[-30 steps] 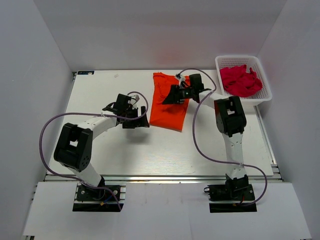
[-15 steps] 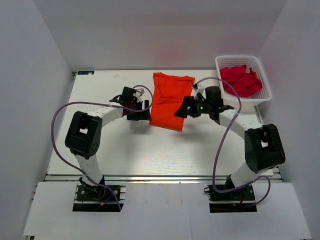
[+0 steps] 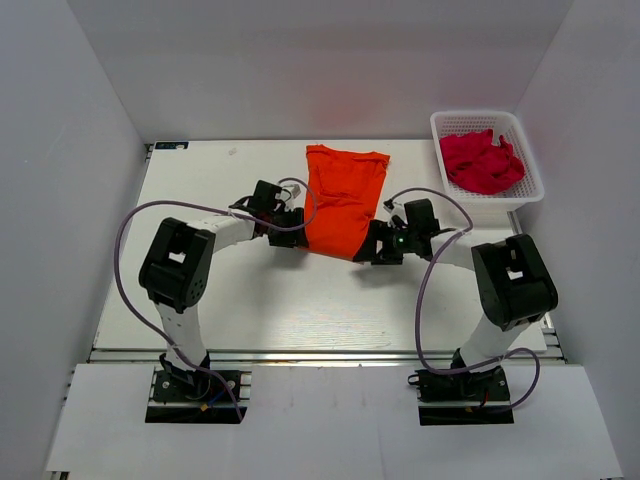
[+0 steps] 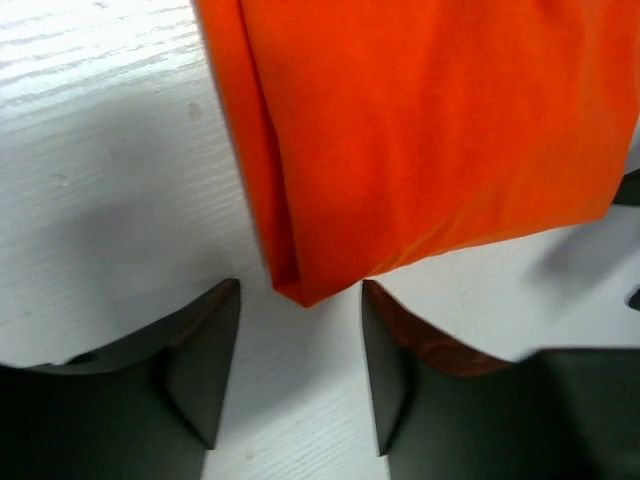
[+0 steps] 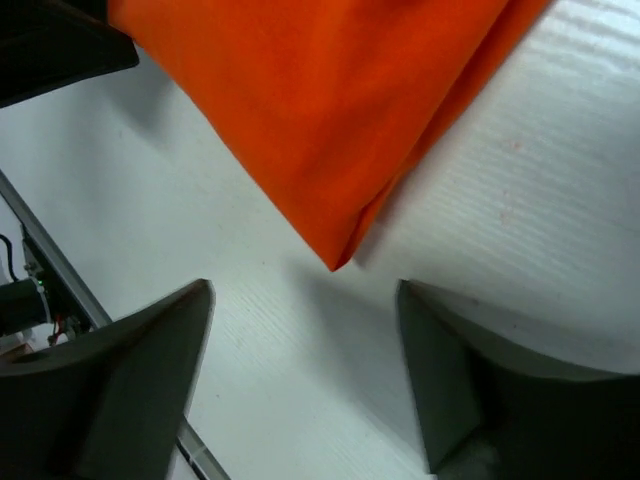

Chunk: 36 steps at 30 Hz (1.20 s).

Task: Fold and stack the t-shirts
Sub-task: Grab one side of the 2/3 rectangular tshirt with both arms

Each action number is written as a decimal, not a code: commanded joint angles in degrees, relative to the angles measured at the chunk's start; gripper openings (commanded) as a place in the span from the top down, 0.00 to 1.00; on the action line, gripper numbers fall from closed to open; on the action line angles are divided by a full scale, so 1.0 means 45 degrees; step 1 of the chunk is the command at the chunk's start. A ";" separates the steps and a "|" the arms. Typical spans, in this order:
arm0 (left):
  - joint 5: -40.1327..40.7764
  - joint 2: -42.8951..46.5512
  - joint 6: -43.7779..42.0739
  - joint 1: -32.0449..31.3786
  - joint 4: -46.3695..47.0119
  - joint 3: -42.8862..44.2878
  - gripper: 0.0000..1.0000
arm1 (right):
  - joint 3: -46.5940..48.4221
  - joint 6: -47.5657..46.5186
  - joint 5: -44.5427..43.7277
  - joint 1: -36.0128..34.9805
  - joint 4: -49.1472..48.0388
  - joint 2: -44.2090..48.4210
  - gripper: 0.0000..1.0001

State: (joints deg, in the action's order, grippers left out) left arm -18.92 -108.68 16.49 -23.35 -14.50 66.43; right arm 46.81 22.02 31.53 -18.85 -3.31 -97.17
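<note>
Top view, orange-red t-shirt (image 3: 342, 200): lies flat on the table (image 3: 200, 290), folded into a narrow strip. Its long axis runs from the far edge toward the arms, with the near hem slightly slanted.
Top view, crimson-pink t-shirts (image 3: 482, 162): heaped in the white lattice basket (image 3: 437, 122) at the far right, well apart from both arms.
Top view, left gripper (image 3: 290, 226): low at the strip's near-left corner, reaching in from the left.
Top view, right gripper (image 3: 382, 244): low at the near-right corner, reaching in from the right; each arm is nearest its own corner.
Left wrist view, corner: the hem corner of the orange-red t-shirt (image 4: 430, 130) points straight at the gap between the fingers (image 4: 205, 360) and lies just ahead of their tips.
Left wrist view, fingers: apart, with nothing pinched between them.
Right wrist view, corner: the shirt's (image 5: 330, 100) other hem corner points into the gap, centred but a little further from the fingers (image 5: 450, 370).
Right wrist view, fingers: spread wide and holding nothing.
Judgement: the next move likely needs each gripper to go forward onto its corner, then both to lift the hem along the strip's long axis.
</note>
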 commanded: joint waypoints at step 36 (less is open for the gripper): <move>-0.1206 -0.0223 0.0222 -0.0201 0.0352 -0.0193 1.00 | 0.0907 -0.0089 0.0004 -0.0127 -0.1198 -0.1494 1.00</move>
State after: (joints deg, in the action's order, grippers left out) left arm -24.47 -111.55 17.52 -23.77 -10.68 66.11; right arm 50.00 22.17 30.35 -19.42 -8.73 -103.90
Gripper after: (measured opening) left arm 0.104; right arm 0.027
